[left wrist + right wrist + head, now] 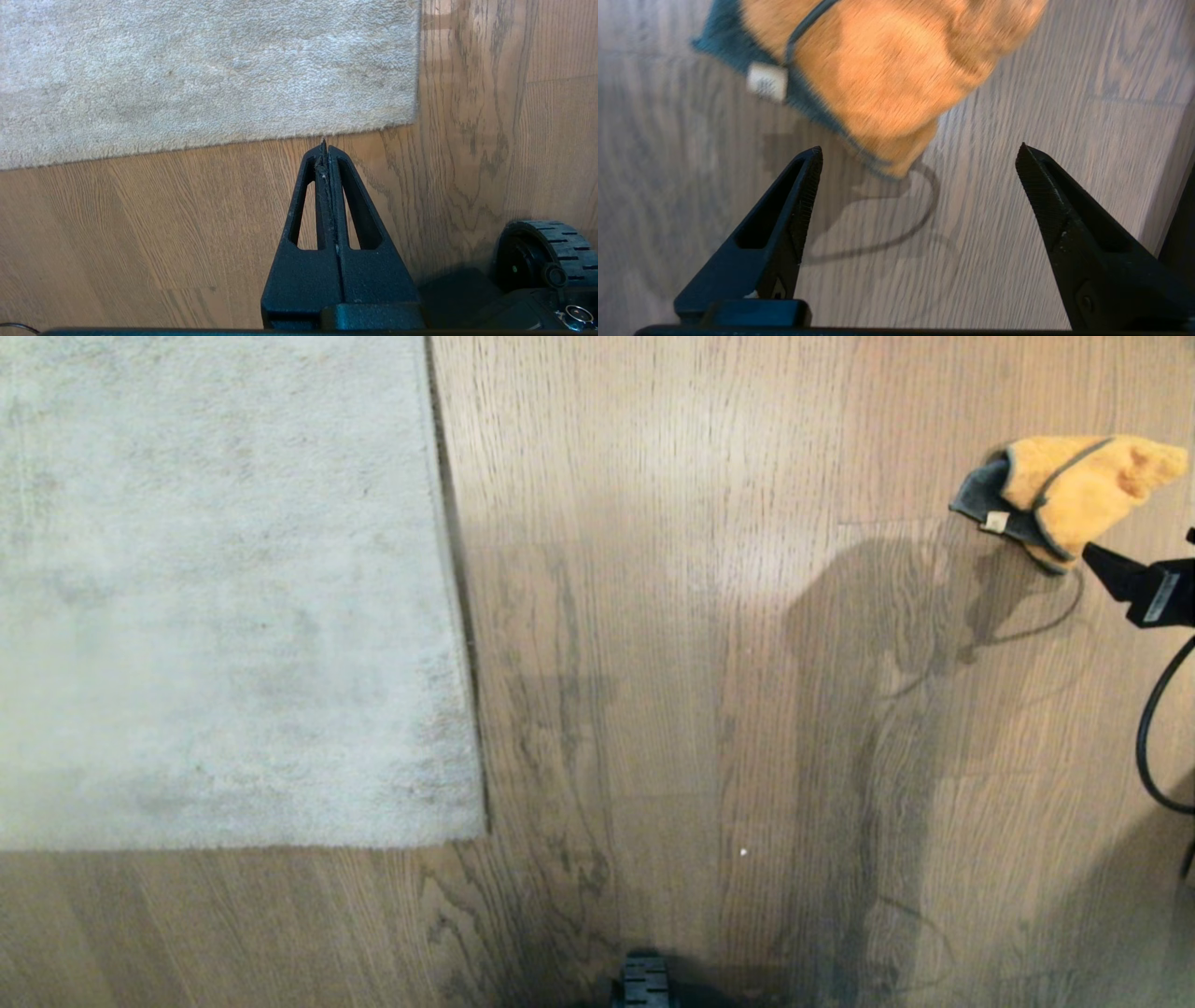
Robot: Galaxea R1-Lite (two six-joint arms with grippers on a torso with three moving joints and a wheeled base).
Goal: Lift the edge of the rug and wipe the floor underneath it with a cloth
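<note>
The pale grey rug [215, 597] lies flat on the left, and its rug edge [459, 616] runs straight along the brown wood floor [672, 663]. At the far right the orange cloth [1074, 490] with dark trim rests crumpled on the floor. My right gripper [919, 148] is open just in front of the cloth [887, 70], with nothing between its fingers; one finger [1111, 569] shows in the head view. My left gripper [325, 144] is shut and empty, hanging over bare floor [140, 224] just short of the rug edge [233, 142].
A black cable [1153, 737] loops down from the right arm at the right border. The robot's base [644, 980] shows at the bottom centre, and a wheel [542, 252] sits close to the left gripper. A wide stretch of floor lies between rug and cloth.
</note>
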